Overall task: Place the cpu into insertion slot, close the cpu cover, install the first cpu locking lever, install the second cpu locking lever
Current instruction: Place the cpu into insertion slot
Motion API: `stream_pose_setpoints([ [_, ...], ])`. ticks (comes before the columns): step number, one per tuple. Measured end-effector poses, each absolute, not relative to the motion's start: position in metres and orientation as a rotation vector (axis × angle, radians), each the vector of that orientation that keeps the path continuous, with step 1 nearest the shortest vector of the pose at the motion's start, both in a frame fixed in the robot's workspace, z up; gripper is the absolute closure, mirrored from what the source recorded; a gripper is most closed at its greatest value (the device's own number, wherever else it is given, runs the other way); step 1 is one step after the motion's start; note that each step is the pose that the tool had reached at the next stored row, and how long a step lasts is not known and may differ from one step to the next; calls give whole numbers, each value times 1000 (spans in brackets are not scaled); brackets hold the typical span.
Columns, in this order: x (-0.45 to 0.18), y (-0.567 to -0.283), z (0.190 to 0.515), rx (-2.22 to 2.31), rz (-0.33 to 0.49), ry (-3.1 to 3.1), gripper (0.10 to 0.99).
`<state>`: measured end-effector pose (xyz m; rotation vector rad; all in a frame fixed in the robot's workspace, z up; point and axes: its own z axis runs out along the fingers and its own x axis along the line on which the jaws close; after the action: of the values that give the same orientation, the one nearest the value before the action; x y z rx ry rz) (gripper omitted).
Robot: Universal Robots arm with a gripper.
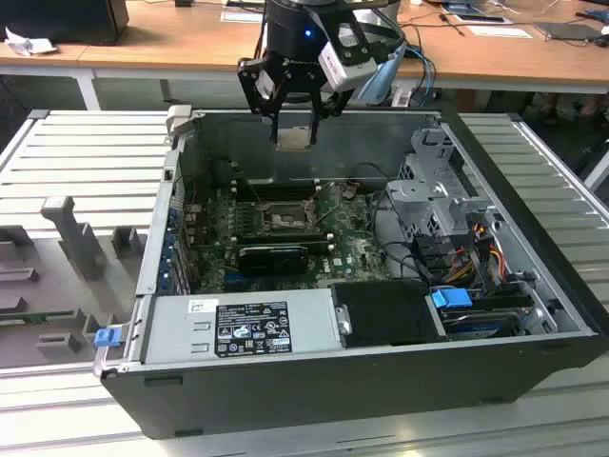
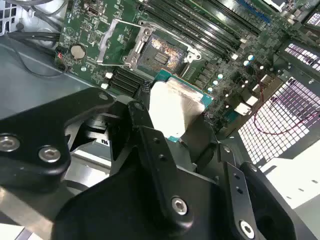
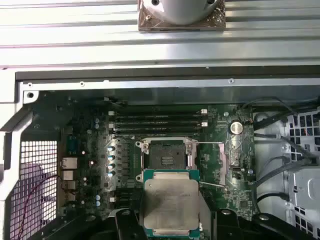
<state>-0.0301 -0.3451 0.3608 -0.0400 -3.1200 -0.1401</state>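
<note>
Thin, square, tan-silver cpu [image 3: 170, 202] held above an open dark-grey metal computer case [image 1: 333, 390]

The black two-fingered hand [image 1: 296, 131] pinches the cpu by opposite edges, flat side down, clear of the green circuit board [image 1: 347, 243] on the case floor. On that board the black-rimmed square insertion slot [image 3: 167, 156] lies bare, with the dull-metal frame cpu cover [image 2: 129, 59] swung up beside it. The case also holds a grey power-supply box [image 1: 243, 328] and a metal drive cage [image 1: 433, 200], and it sits on a ribbed grey tabletop [image 1: 86, 162].
</note>
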Motion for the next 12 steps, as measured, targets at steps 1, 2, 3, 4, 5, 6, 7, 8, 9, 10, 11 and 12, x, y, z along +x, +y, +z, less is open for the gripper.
stream_pose_setpoints([
  [1, -30, -345, 361, -50, -140, -3120, 557],
  [2, -30, -345, 361, -62, -140, -3120, 557],
  [3, -30, -345, 361, -71, -140, -3120, 557],
  [4, -30, -345, 361, -77, -140, -3120, 557],
  [5, -30, -345, 361, -84, -140, -3120, 557],
  [6, -30, -345, 361, -96, -141, -3120, 557],
  [7, -30, -345, 361, -108, -141, -3120, 557],
  [8, -30, -345, 361, -114, -141, -3120, 557],
  [9, -30, -345, 361, -121, -141, -3120, 557],
  [10, -30, -345, 361, -136, -141, -3120, 557],
  [11, -30, -345, 361, -146, -141, -3120, 557],
  [12, -30, -345, 361, -154, -141, -3120, 557],
])
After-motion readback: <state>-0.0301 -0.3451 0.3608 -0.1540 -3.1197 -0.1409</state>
